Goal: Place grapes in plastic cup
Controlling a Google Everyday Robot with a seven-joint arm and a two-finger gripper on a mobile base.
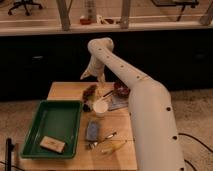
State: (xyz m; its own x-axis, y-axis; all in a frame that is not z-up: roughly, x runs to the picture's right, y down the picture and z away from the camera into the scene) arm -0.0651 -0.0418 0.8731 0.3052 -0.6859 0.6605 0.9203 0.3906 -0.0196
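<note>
The grapes, a dark reddish-brown lumpy bunch, are at the middle of the wooden table, just behind the plastic cup. The cup is small and whitish, stands upright, and its round rim faces up. My gripper hangs from the white arm well above the grapes. It does not touch them. The grapes are beside the cup, not in it.
A green tray holding a tan block fills the table's left front. A round dark-red bowl stands right of the grapes. A grey-blue object, a pen and a yellow item lie near the front edge.
</note>
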